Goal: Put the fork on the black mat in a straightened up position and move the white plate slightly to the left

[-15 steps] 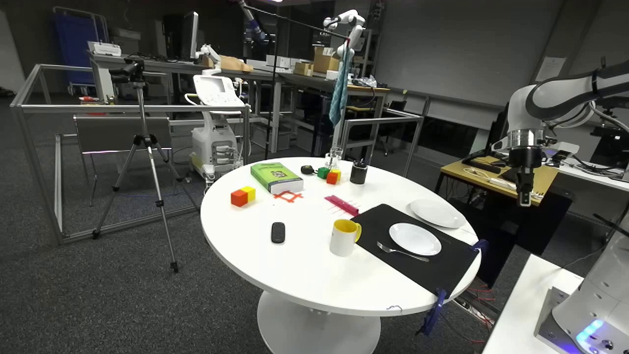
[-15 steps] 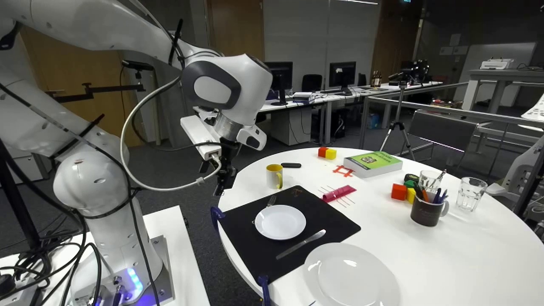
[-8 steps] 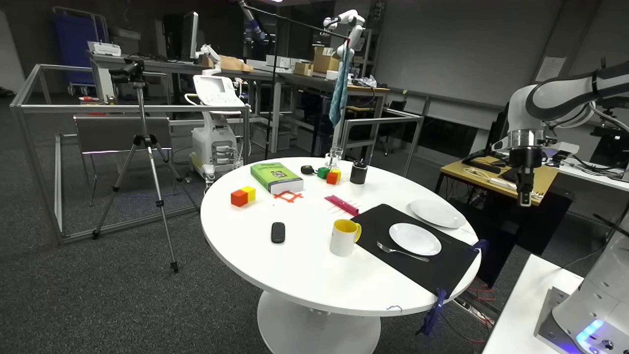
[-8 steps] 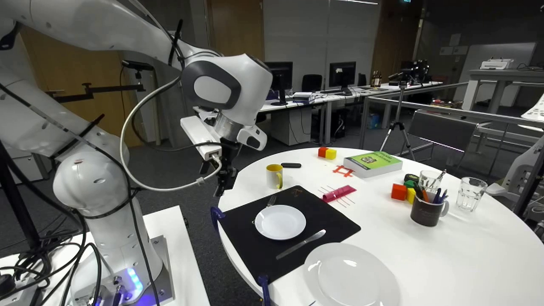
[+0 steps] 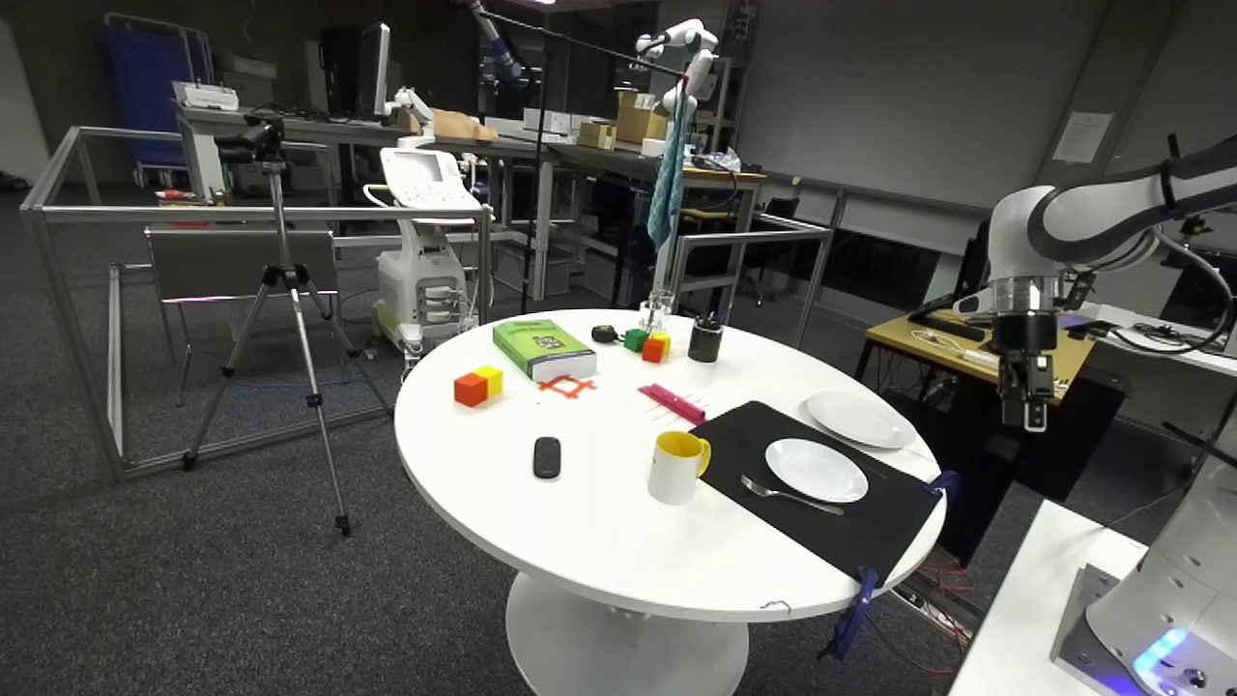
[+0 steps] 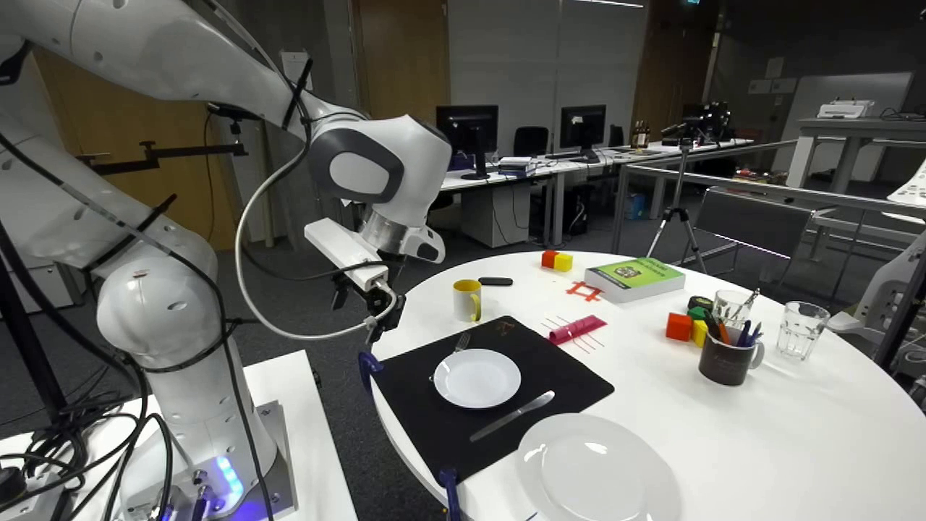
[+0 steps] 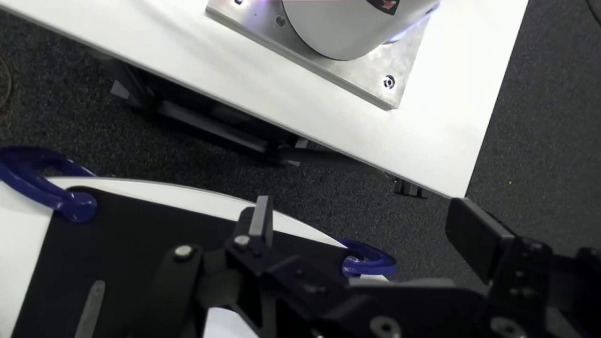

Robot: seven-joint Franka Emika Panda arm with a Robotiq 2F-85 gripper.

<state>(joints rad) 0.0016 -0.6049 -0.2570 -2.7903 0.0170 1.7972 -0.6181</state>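
"At the robot-side edge of the round white table (image 5: 580, 522), the black placemat (image 6: 535, 365) lies with the smaller white plate (image 6: 477, 378) on it."
"And the gripper (image 7: 368, 225)?"
"Up by that edge, spread wide, gripping nothing. Coming in low, it could clip a blue clamp (image 5: 854, 614)."
"The fork (image 5: 792, 498)?"
"Askew on the placemat beside the plate, maybe touching; I can't tell. If so, pushing the plate could drag it."
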